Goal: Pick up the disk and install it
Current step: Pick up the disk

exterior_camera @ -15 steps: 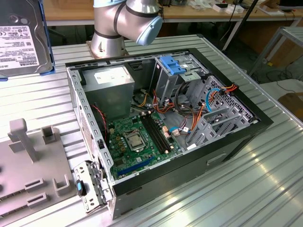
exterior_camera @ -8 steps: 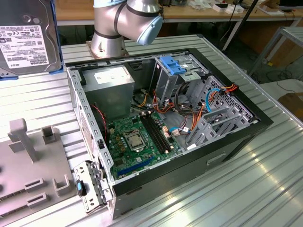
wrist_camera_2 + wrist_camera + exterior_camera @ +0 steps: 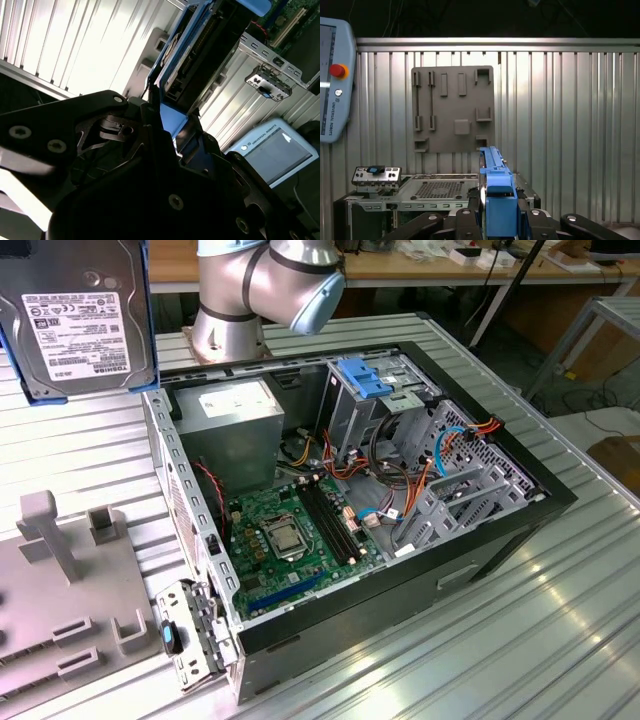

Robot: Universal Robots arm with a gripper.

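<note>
Pincer [image 3: 499, 210] clamped on disk [image 3: 80, 325], held aloft. Pickup done. Install pending: open PC case [image 3: 500, 530] apart from pincer, disk not yet in.

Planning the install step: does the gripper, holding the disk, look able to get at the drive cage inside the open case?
Probably yes. The gripper holds the disk up clear of the case, whose open side faces up, and no panel covers the drive cage. Cables sit close beside it.
</note>
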